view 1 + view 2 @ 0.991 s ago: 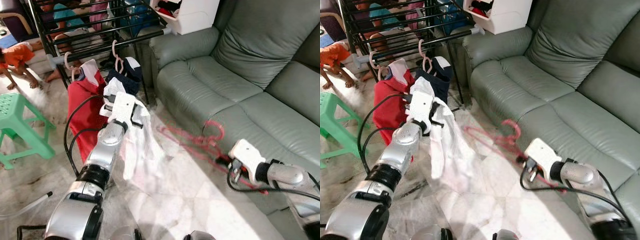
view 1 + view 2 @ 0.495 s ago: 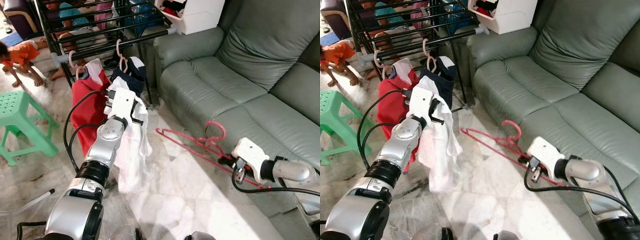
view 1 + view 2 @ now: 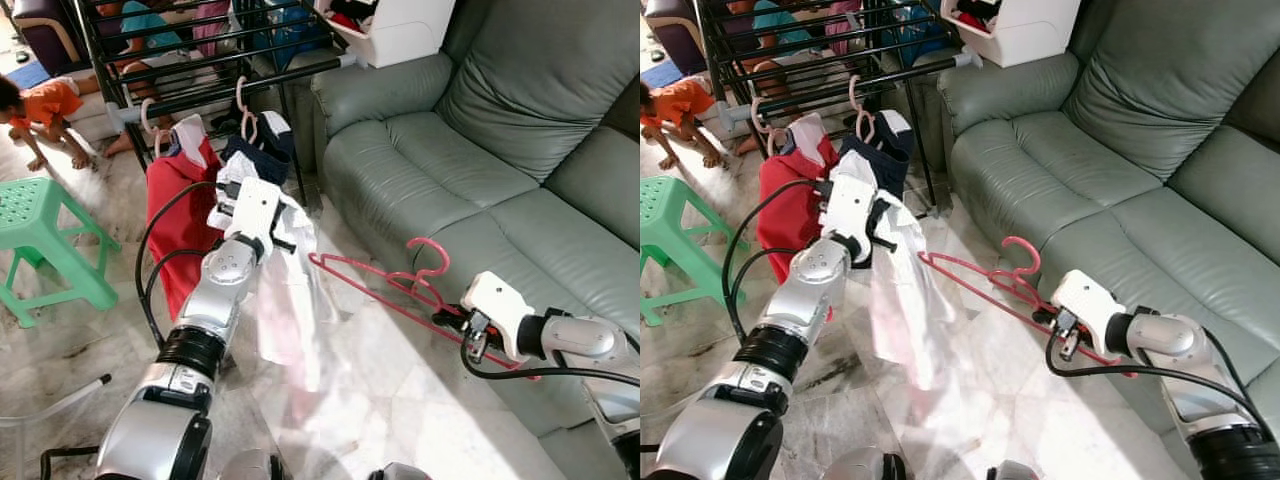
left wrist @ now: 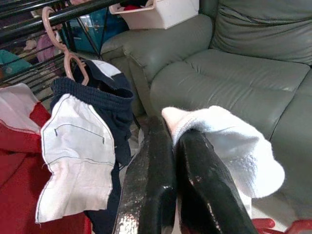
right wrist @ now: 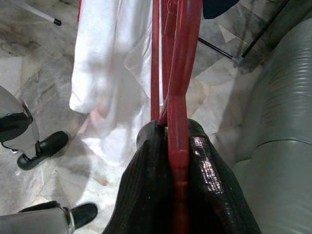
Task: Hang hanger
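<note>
Grey sofa (image 3: 480, 150) on the right; right claw (image 3: 452, 318) pinches the red hanger (image 3: 375, 285), long axis pointing left at the white shirt (image 3: 285, 300) clamped in the left claw (image 4: 170, 161).

R gripper (image 5: 178, 146) fingers clamped on red hanger (image 5: 176, 73); white garment (image 5: 109, 73) hung beyond, over marble floor (image 5: 39, 63).

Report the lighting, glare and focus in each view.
Eye views: sharp, sunlight washing out the floor beneath the white garment. Left wrist view: left gripper fingers blurred close up, sofa clear. Right wrist view: right gripper dark, red hanger slightly soft.
</note>
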Robot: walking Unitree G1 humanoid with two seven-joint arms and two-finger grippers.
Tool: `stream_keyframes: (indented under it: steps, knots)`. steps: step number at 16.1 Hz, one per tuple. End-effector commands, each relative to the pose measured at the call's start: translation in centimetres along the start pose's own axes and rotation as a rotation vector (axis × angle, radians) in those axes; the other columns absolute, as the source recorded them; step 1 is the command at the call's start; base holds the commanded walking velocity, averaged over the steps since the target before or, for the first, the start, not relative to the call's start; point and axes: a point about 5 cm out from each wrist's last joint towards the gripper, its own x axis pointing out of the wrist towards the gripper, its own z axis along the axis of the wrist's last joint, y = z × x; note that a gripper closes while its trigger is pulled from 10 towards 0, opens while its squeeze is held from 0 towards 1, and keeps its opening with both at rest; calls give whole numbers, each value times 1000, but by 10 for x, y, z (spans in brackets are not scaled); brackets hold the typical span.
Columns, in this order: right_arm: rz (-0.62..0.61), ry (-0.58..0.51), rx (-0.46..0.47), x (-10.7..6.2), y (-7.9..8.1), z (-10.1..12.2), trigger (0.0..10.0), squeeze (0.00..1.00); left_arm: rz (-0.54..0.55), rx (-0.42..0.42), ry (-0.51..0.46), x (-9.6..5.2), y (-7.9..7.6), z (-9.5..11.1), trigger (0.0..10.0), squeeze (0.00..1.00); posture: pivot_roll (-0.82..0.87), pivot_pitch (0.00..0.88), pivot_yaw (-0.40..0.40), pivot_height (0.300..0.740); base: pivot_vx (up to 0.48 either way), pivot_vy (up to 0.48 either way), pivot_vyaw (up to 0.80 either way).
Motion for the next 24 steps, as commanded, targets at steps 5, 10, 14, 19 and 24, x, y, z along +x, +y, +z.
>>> stream_keyframes:
  steps: [5, 10, 14, 19, 24]
  knots:
    - [-69, -5, -37, 0, -12, 2, 10000, 0, -144, -23, -94, -3, -9, 21, 10000, 0, -70, 0, 36, 740, 0, 0, 0]
    - [-83, -24, -54, 1, -15, 6, 10000, 0, -210, 79, -108, -9, -17, 18, 10000, 0, -70, 0, 40, 740, 0, 0, 0]
    - [-70, -37, -57, -2, -15, 10, 10000, 0, -172, 123, -81, -7, -12, 13, 10000, 0, -74, 0, 43, 740, 0, 0, 0]
    - [-69, -73, -74, -4, -19, 22, 10000, 0, -138, 162, -45, -6, -9, 7, 10000, 0, -79, 0, 45, 740, 0, 0, 0]
    - [-19, -43, -62, -7, -15, 18, 10000, 0, -106, 179, -8, -5, -5, -1, 10000, 0, -79, 0, 44, 740, 0, 0, 0]
